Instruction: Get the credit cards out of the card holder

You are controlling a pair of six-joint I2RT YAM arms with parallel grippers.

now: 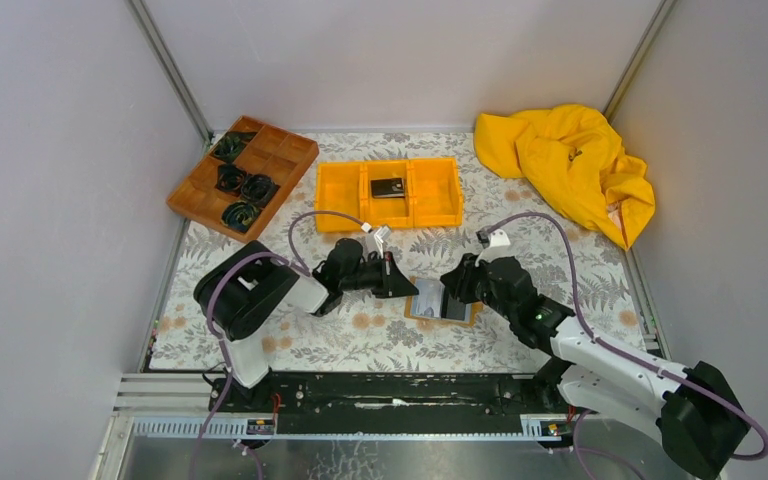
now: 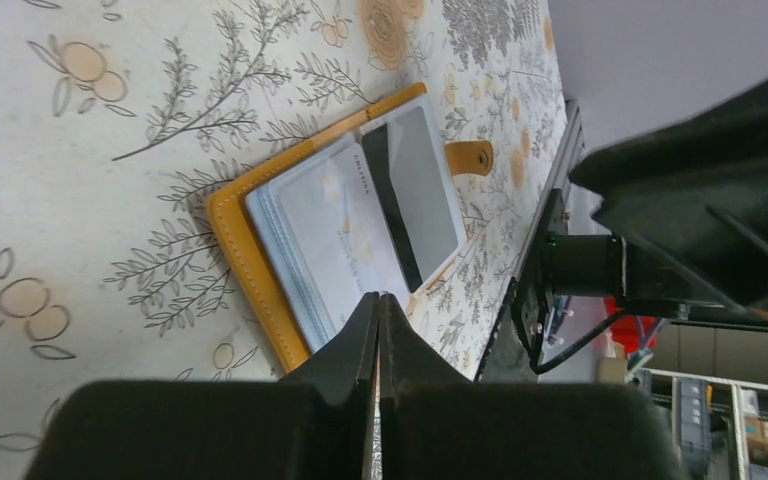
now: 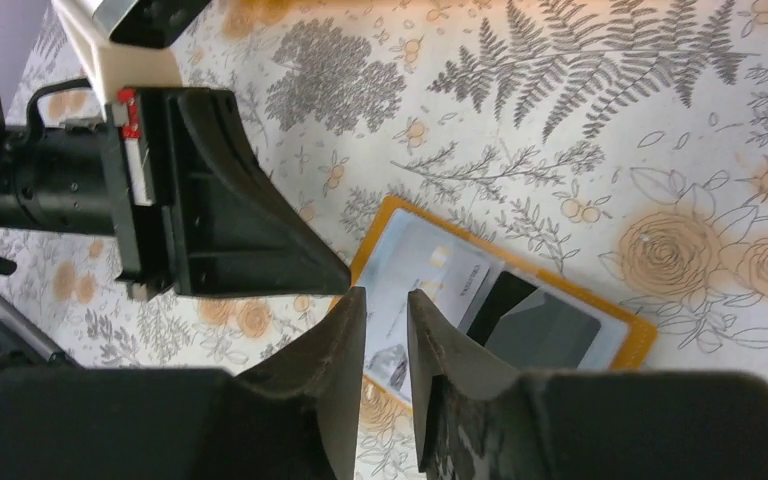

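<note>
**Card holder lying open, 2 pincers crowding it**

So the card holder sits open on the flowery surface, right between the left pincer and the right pincer. The left pincer is closed tight on nothing, with its tips just at the holder's orange edge. I can't tell if it actually touches. The right pincer has a narrow gap between its fingers, nothing in it, and hangs over the holder.

From above, the arms hide only a bit of the holder. The wrist cams show 2 cards tucked inside, a pale card beside a black card, plus the holder's tab sticking out sideways.

Only the top view shows the orange bin, the wooden tray and a yellow cloth at the far side.
</note>
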